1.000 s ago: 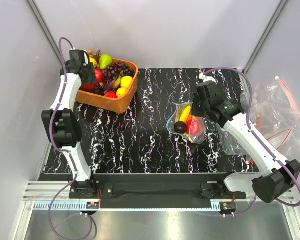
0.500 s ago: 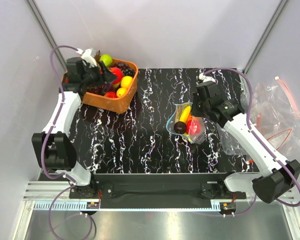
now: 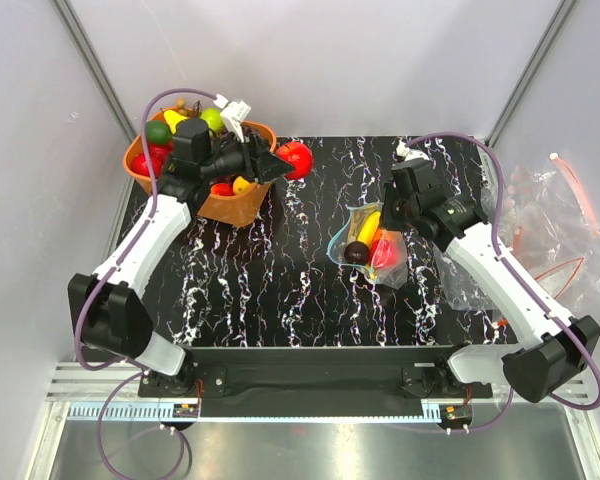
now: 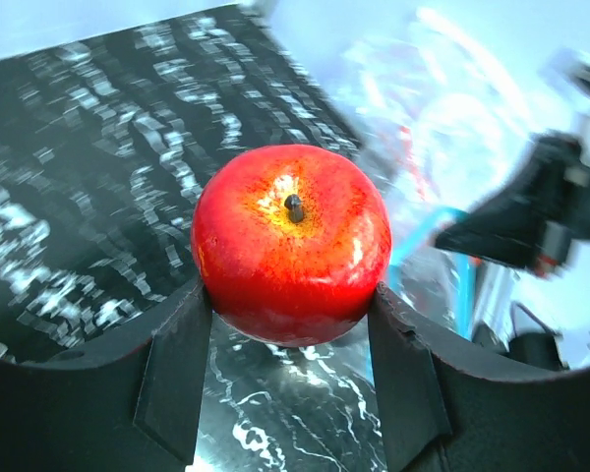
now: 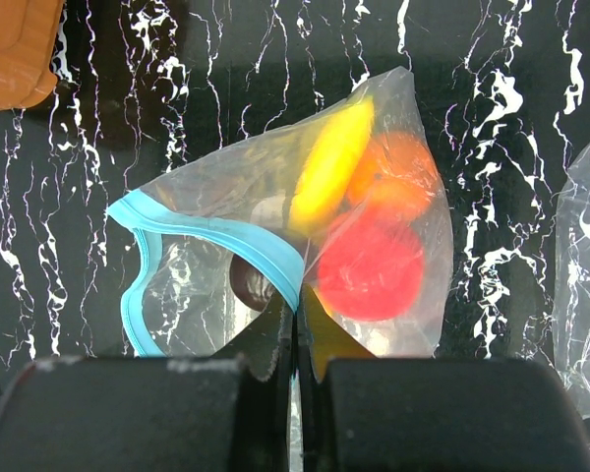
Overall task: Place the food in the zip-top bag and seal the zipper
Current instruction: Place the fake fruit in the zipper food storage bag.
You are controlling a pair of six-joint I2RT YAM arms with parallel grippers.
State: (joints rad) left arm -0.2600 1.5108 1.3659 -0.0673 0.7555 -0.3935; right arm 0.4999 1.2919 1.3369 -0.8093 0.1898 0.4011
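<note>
My left gripper [image 3: 280, 163] is shut on a glossy red apple [image 3: 295, 159], held in the air just right of the orange basket; the apple [image 4: 291, 242] fills the left wrist view between the fingers. The clear zip-top bag [image 3: 372, 245] lies mid-table with its light blue zipper [image 5: 216, 239] gaping open. Inside it are a yellow fruit [image 5: 331, 166], an orange one [image 5: 398, 174], a red one [image 5: 372, 269] and a dark round one [image 5: 251, 280]. My right gripper [image 5: 297, 317] is shut on the bag's blue zipper edge.
The orange basket [image 3: 230, 208] at the back left holds grapes, a green pear, a lime and other fruit. Spare clear bags with red-orange strips [image 3: 555, 225] lie off the table's right edge. The table [image 3: 270, 290] is black marble-patterned.
My left arm lifted the red apple out of the basket and swung it right, past the basket's rim toward the bag. The right gripper stayed on the bag, which shifted slightly.
</note>
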